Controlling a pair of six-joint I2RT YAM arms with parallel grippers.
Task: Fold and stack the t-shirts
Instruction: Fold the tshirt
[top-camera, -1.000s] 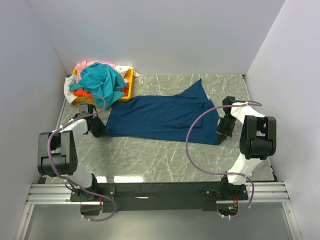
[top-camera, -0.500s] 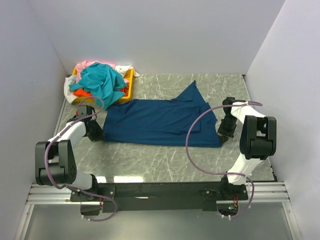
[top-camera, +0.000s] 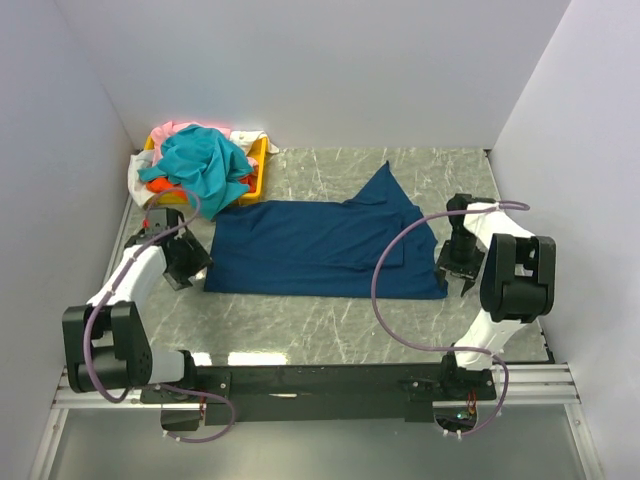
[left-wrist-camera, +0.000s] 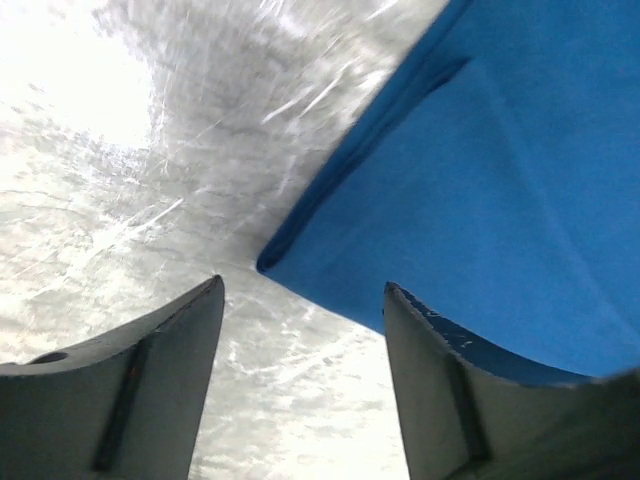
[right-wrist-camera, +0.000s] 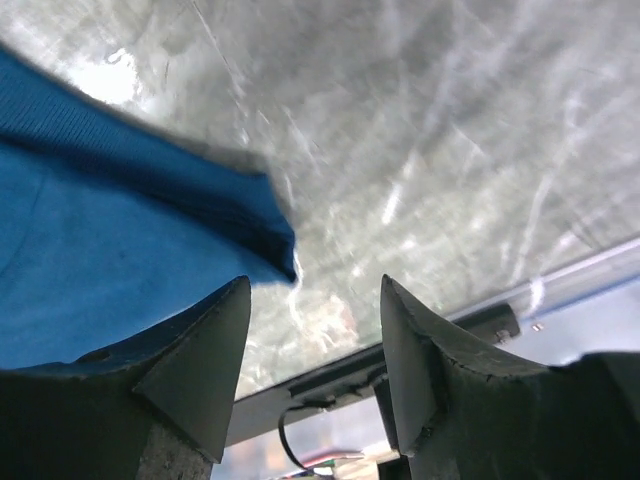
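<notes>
The large navy blue t-shirt (top-camera: 320, 245) lies flat across the middle of the marble table, with one sleeve pointing to the back right. My left gripper (top-camera: 186, 262) stands open just off its near-left corner. In the left wrist view that gripper (left-wrist-camera: 302, 285) is empty, and the shirt's corner (left-wrist-camera: 480, 200) lies just ahead of its tips. My right gripper (top-camera: 462, 278) stands open off the near-right corner. The right wrist view shows this gripper (right-wrist-camera: 314, 282) holding nothing, with the navy cloth (right-wrist-camera: 120, 260) to its left. Teal, orange, pink and white t-shirts (top-camera: 200, 165) are heaped at the back left.
The heap sits in a yellow tray (top-camera: 262, 160) in the back-left corner. White walls close in the table on the left, back and right. A black rail (top-camera: 320, 380) with the arm bases runs along the near edge. Purple cables loop over both arms.
Both grippers went from shut to open and let go of the navy t-shirt's near corners. The shirt now lies flatter and squarer, and both arms have drawn slightly outward.
</notes>
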